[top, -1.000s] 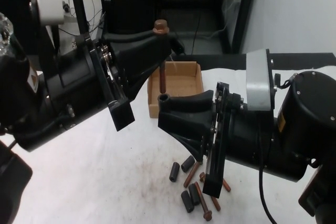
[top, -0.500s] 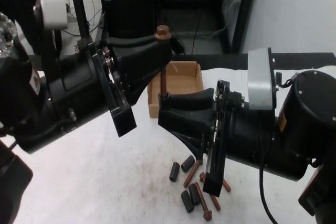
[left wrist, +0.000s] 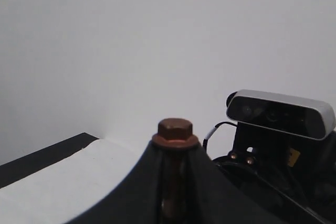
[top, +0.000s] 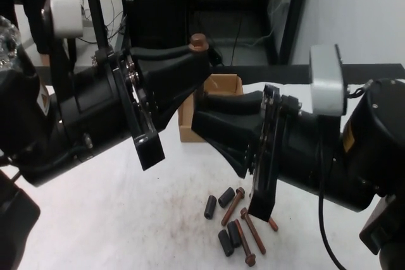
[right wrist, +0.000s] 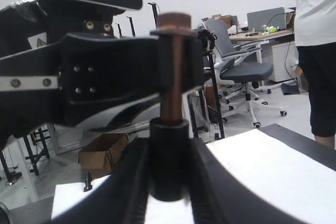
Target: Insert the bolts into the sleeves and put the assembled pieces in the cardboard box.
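Copper-coloured bolt [right wrist: 171,77] is pinched between the fingers of the left gripper [left wrist: 175,156], its hexagonal head standing just above the fingertips and its shank running down out of them. The black sleeve [right wrist: 168,156] is clamped between the fingers of the right gripper [right wrist: 168,174], directly beneath the left jaws.

Step in hand, as I judge it: insertion of one bolt into one sleeve. The lower end of the shank meets the sleeve's mouth. Only a short length of the shank is exposed between the two pairs of jaws. How far the tip sits inside the bore I cannot tell, as the sleeve wall hides it.

Orientation: the bolt's long axis is upright, head up, tip down. The sleeve's long axis is also upright, open end up, and the two appear in line in the right wrist view.

Next move calls for a straight push along that shared axis, with no sideways drift, until the head seats on the sleeve. One gripper then lets go and the other carries the piece to the cardboard box [top: 185,119], which lies beyond both pairs of jaws.

Loose bolts [top: 253,232] and loose sleeves [top: 211,207] lie on the bench [top: 126,219], below the right jaws.
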